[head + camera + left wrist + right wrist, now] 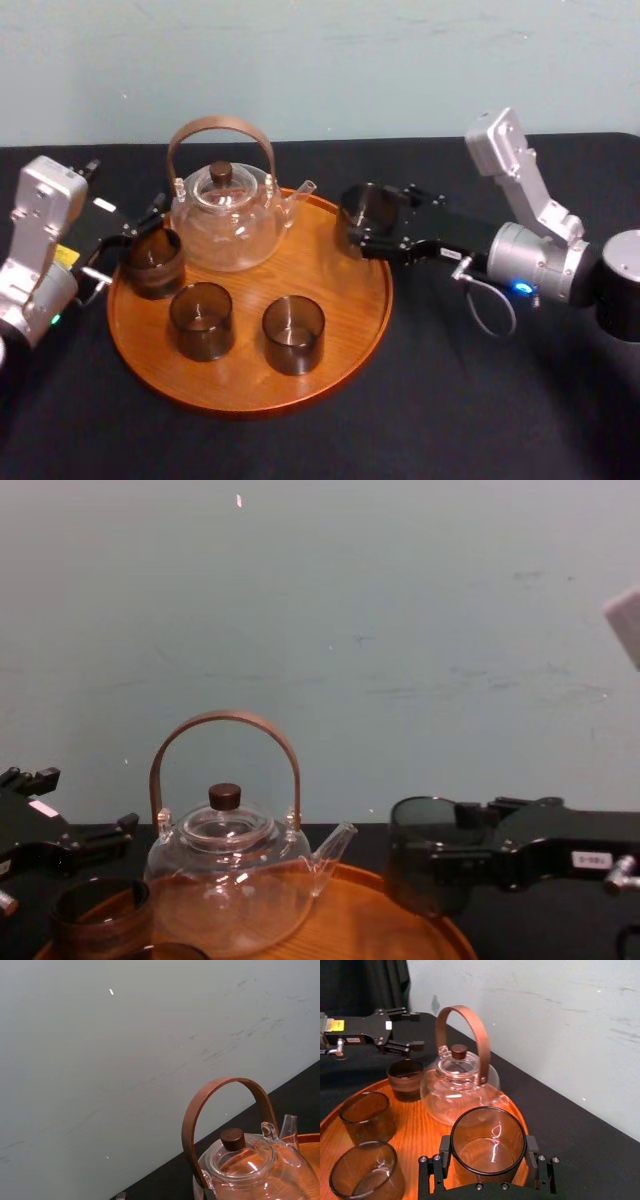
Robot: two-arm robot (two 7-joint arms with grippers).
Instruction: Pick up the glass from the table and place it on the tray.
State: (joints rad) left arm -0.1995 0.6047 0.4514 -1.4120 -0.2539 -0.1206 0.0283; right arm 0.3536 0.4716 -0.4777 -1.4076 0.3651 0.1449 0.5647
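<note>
My right gripper (362, 220) is shut on the glass (370, 208), a dark smoky tumbler, with one finger on each side of it (487, 1145). It holds the glass upright over the right rim of the round wooden tray (250, 405), raised above the tray (380, 920) in the chest view. My left gripper (140, 228) stands open at the tray's left edge, just over another smoky tumbler (152, 262) without touching it. The black-clothed table (480, 400) lies under everything.
A clear glass teapot (225, 220) with an arched brown handle stands at the back of the tray. Two more smoky tumblers (202, 320) (293, 335) stand on the tray's front half. A pale wall rises right behind the table.
</note>
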